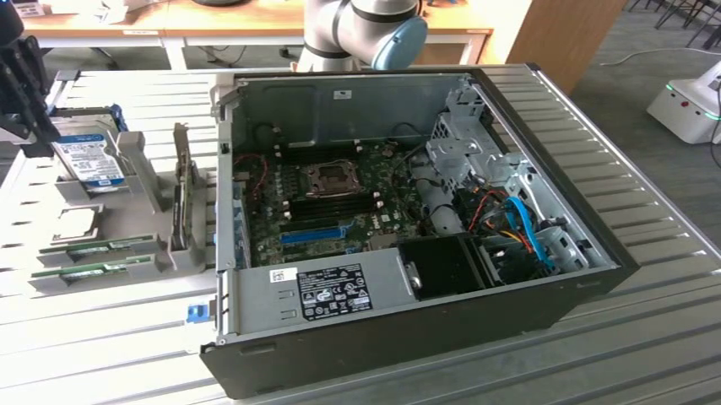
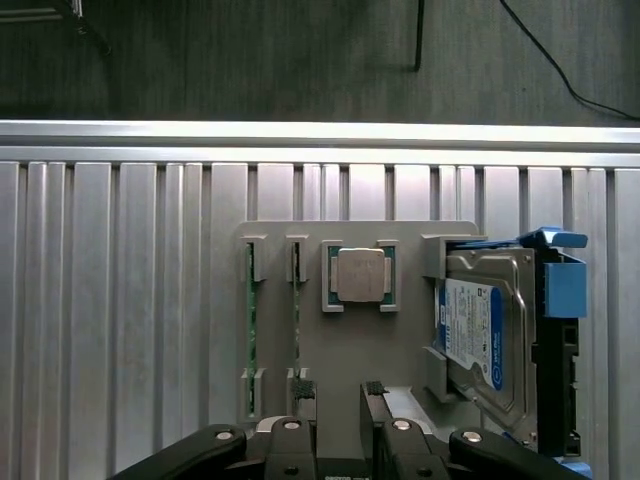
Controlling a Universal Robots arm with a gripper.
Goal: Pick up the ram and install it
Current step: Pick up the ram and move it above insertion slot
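Two green ram sticks [image 2: 250,320] [image 2: 297,320] stand on edge in slots of a grey holder [image 2: 400,240]; in the exterior view they lie at the holder's near end [image 1: 96,247] [image 1: 90,272]. My gripper [image 2: 340,392] hovers over the holder, open, with nothing between its black fingers [image 2: 305,390]. Both fingers are still well away from the ram sticks. In the exterior view the gripper [image 1: 25,126] hangs at the far left, above the holder. The open computer case [image 1: 586,278] shows its motherboard [image 1: 338,211].
A processor chip [image 2: 358,275] and a silver hard drive [image 2: 490,340] with a blue label and blue bracket also sit in the holder. An upright card [image 1: 181,194] stands between holder and case. The table [image 1: 642,169] is ribbed metal.
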